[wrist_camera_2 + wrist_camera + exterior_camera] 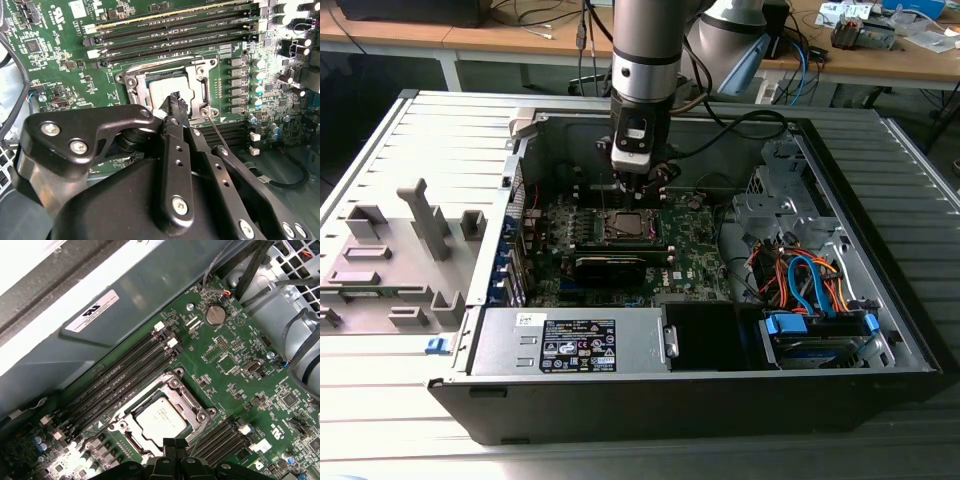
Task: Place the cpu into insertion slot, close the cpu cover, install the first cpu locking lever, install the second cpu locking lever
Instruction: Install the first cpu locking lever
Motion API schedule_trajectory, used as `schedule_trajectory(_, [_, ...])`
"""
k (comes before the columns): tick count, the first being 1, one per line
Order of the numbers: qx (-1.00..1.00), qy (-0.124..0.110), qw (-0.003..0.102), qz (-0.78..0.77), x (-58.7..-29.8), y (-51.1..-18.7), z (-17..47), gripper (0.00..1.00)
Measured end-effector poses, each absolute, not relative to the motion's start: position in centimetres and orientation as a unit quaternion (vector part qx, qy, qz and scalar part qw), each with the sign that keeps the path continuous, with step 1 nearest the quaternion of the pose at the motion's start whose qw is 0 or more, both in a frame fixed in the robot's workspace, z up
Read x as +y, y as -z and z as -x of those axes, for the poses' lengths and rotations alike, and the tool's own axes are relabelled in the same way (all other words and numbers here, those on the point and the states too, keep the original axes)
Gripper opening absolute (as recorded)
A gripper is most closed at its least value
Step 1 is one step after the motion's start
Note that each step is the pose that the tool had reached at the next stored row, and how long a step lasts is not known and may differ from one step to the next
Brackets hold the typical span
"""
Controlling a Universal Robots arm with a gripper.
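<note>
The arm is reaching down into the open computer case [680, 395], and the gripper [638, 192] is hanging just above the middle of the green motherboard [240, 390]. In both wrist views its two black fingers [172, 150] are lying pressed together at the tips, with nothing showing between them. The tips are sitting right at one edge of the socket, though I cannot tell whether they are touching metal there.

The cpu [162, 417] is lying flat in the insertion slot [190, 426], silver top up, with only a dark strip of the slot's frame showing beside it. The cpu cover [172, 385] is lying down over it – its cut-out centre is framing the chip and its silver border is sitting on the chip's edges.

In the second wrist view a thin wire rod [218, 134] – a locking lever, by the look of it – is slanting away from one corner of the socket, near the fingers.

Long memory slots [120, 380] are running just beside the socket, and a coin battery [215, 315] is sitting well apart from it. In the exterior view the power supply box [570, 340] is lying along the case's near wall, with orange and blue cables [805, 275] bundled toward the exterior view's right.
</note>
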State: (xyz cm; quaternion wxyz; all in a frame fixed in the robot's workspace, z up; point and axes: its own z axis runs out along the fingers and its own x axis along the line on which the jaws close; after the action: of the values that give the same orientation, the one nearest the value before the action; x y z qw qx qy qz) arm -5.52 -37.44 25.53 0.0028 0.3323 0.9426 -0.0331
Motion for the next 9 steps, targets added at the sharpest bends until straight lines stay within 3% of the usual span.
schedule_trajectory(9, [0.946,0.033,0.003,-0.322,-37.44,-25.53,5.52,0.11])
